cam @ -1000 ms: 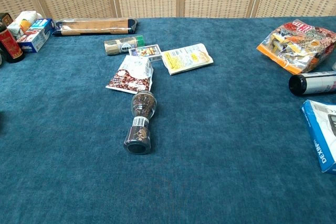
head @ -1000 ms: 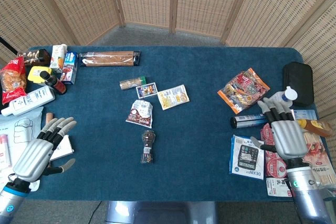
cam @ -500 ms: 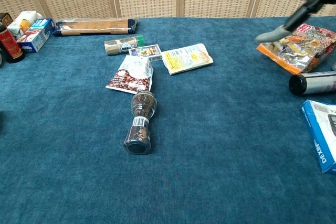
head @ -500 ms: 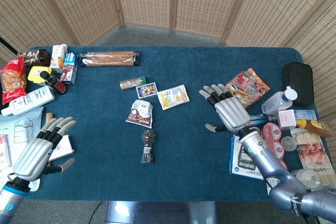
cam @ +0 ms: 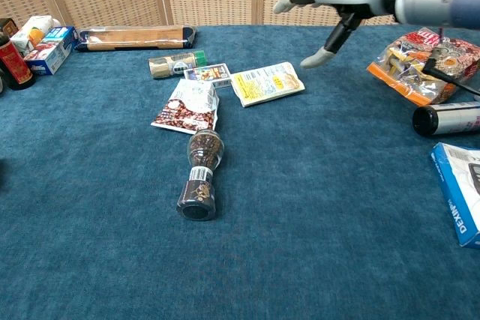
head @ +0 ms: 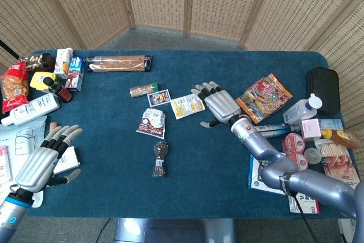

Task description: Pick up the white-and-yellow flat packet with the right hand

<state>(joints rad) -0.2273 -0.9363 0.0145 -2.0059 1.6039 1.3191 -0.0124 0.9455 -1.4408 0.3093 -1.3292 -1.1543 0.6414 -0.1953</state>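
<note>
Sweeping in from the cluttered right edge of the table (head: 239, 197) within the last second, the right hand (head: 220, 104) now hovers just right of the packet (head: 187, 105), fingers spread wide and holding nothing. The reach looks nearly done; lowering and closing remain. The packet lies flat mid-table beside a small card (head: 158, 97), untouched. The left hand (head: 38, 163) has stayed open at the near left corner. The chest view cuts off the right arm and misses the left hand entirely.

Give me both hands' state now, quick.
Left hand: open, holding nothing.
Right hand: open, holding nothing, beside the white-and-yellow flat packet.
</note>
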